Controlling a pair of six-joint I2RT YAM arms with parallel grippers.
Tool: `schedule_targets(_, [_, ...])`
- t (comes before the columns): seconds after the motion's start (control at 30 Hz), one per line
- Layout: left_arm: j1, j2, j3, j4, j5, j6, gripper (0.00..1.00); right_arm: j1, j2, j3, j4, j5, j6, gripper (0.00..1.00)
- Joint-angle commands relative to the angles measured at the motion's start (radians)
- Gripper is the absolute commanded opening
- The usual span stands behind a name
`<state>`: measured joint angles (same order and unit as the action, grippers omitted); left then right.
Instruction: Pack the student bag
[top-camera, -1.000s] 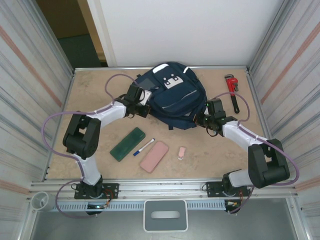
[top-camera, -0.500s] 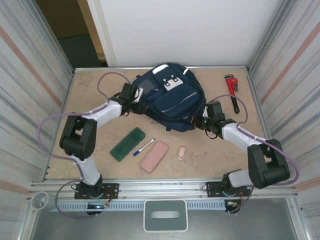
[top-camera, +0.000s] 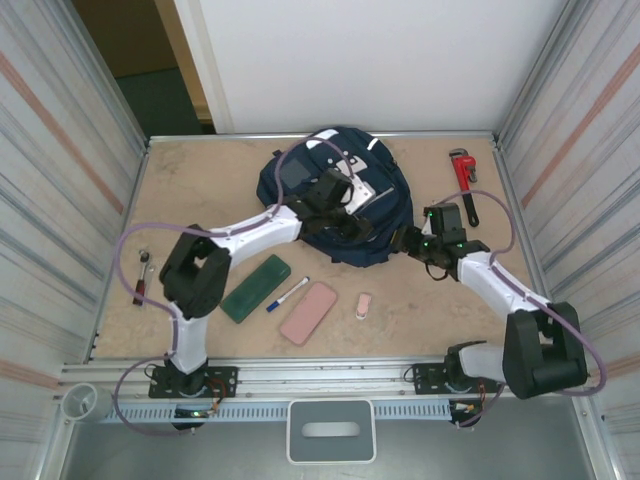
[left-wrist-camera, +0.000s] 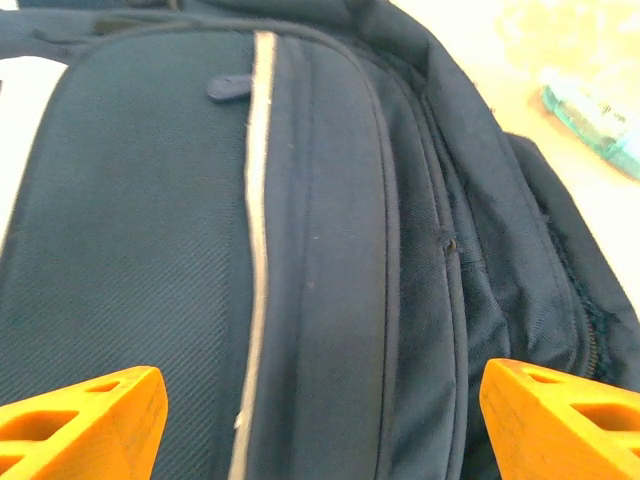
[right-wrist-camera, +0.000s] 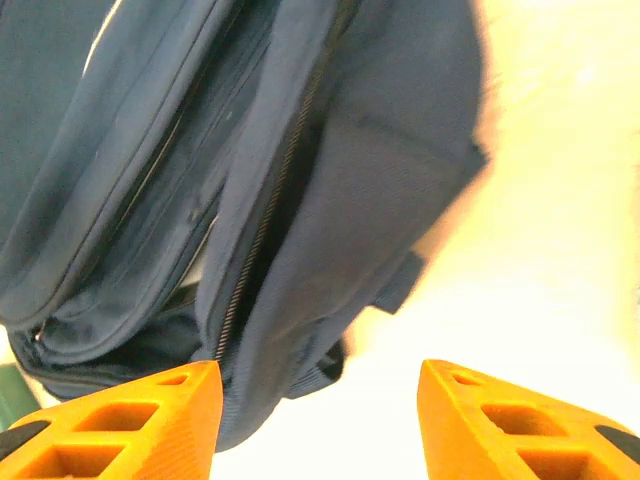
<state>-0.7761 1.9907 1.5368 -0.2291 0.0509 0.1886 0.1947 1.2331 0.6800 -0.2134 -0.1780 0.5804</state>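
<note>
The student bag (top-camera: 388, 200), navy with white stripes and a grey patch, lies at the back middle of the table. My left arm reaches across its front, and the left gripper (top-camera: 352, 222) hovers just over the fabric. In the left wrist view its orange fingers (left-wrist-camera: 80, 420) stand wide apart, open, above the bag's front pocket (left-wrist-camera: 300, 250) and its pale stripe. My right gripper (top-camera: 405, 240) sits at the bag's lower right corner. It is open, with the bag's zipped side (right-wrist-camera: 300, 200) by its left finger (right-wrist-camera: 120, 425) and bare table between the tips.
In front of the bag lie a green pencil case (top-camera: 256, 288), a marker (top-camera: 288, 293), a pink case (top-camera: 309, 312) and a small pink eraser (top-camera: 364, 305). A red pipe wrench (top-camera: 464, 180) lies at the back right. A screwdriver (top-camera: 143, 277) rests near the left wall.
My left gripper let go at the bag's left side, opened and swung right over its front. My right gripper opened and released the bag's corner. The bag settled slightly left.
</note>
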Motion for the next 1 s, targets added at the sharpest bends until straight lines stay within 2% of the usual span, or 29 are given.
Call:
schedule_targets(0.0, [0.001, 0.071, 0.099, -0.109, -0.029, 0.072, 0.84, -0.018, -0.064, -0.028, -0.057, 0.032, -0.034, 0.55])
schedule_targets(0.1, [-0.003, 0.139, 0.164, -0.142, -0.065, 0.081, 0.84, -0.021, -0.067, -0.036, -0.054, 0.025, -0.034, 0.57])
schedule_targets(0.2, [-0.002, 0.177, 0.207, -0.158, -0.124, 0.087, 0.76, -0.018, -0.052, -0.043, -0.042, 0.007, -0.034, 0.58])
schedule_targets(0.3, [0.007, 0.182, 0.224, -0.172, -0.120, 0.105, 0.56, -0.002, -0.059, -0.038, -0.049, 0.018, -0.059, 0.59])
schedule_targets(0.37, [0.022, 0.157, 0.205, -0.172, -0.086, 0.128, 0.33, 0.028, -0.078, -0.026, -0.068, 0.051, -0.089, 0.60])
schedule_targets(0.43, [0.051, 0.112, 0.170, -0.159, -0.006, 0.126, 0.15, 0.077, -0.102, -0.015, -0.083, 0.089, -0.122, 0.61])
schedule_targets(0.5, [0.092, 0.018, 0.107, -0.099, 0.112, 0.092, 0.04, 0.145, -0.122, 0.000, -0.093, 0.131, -0.131, 0.62])
schedule_targets(0.57, [0.143, -0.055, 0.054, -0.029, 0.224, 0.045, 0.01, 0.233, -0.124, 0.024, -0.104, 0.168, -0.090, 0.64])
schedule_targets(0.63, [0.196, -0.103, 0.032, 0.021, 0.326, -0.016, 0.00, 0.351, -0.106, 0.053, -0.115, 0.202, -0.036, 0.76])
schedule_targets(0.73, [0.248, -0.121, 0.029, 0.055, 0.412, -0.091, 0.00, 0.534, -0.053, 0.105, -0.144, 0.278, 0.031, 0.85])
schedule_targets(0.83, [0.267, -0.121, 0.035, 0.062, 0.431, -0.112, 0.00, 0.685, 0.031, 0.162, -0.172, 0.294, 0.108, 0.92])
schedule_targets(0.97, [0.273, -0.117, 0.064, 0.044, 0.412, -0.113, 0.00, 0.827, 0.144, 0.218, -0.200, 0.270, 0.223, 0.97])
